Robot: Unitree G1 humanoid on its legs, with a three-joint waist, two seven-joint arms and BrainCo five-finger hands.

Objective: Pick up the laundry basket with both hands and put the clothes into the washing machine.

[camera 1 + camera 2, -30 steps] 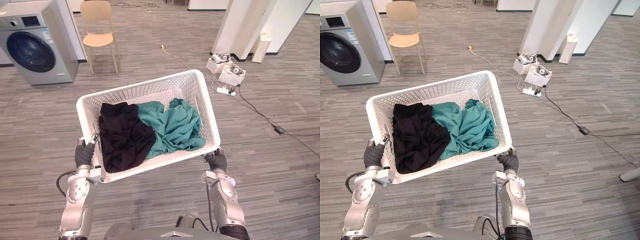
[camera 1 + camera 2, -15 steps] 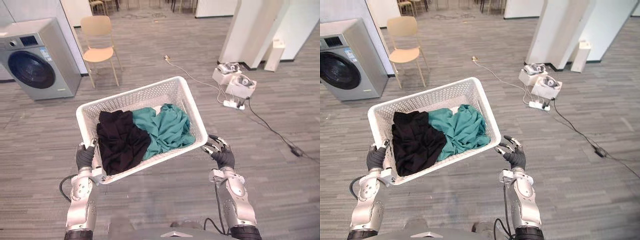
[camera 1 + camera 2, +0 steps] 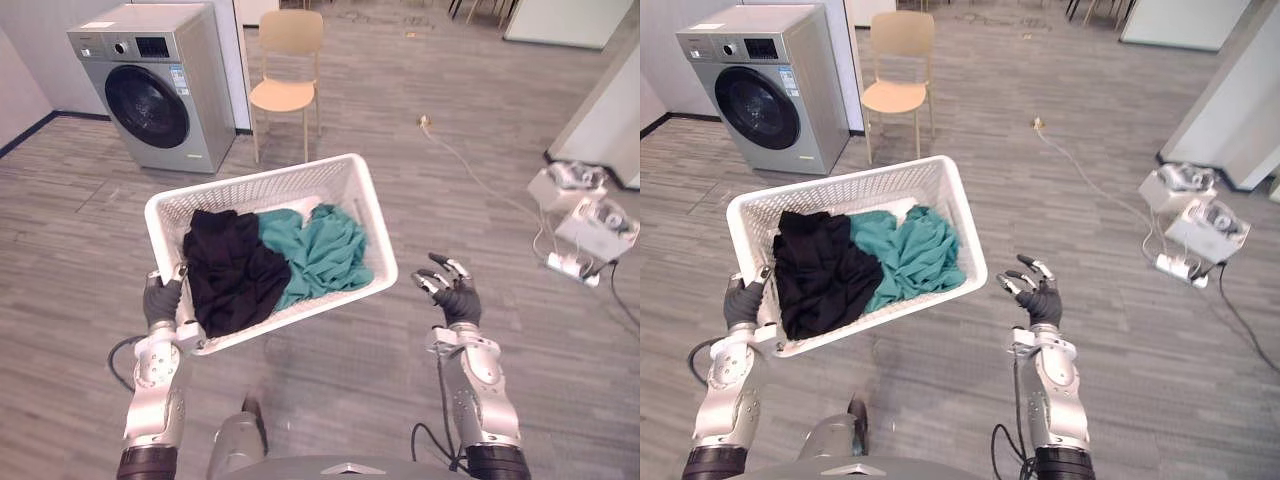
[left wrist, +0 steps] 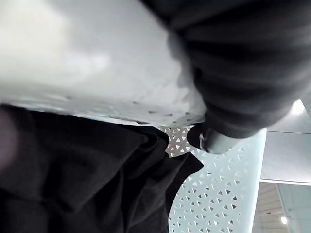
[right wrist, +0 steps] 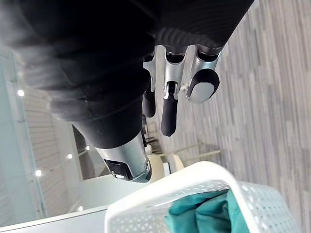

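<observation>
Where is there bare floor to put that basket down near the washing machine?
The widest bare floor lies between the washing machine and the basket, left of the chair. There is also room under the open right hand. It is crowded at the right, where boxes and a cable lie.

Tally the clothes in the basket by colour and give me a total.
black garment: 1
teal garment: 1
Total: 2, both lying in the white basket.
The pale patch behind the teal one is not counted: I cannot tell whether it is cloth or the basket's floor.
</observation>
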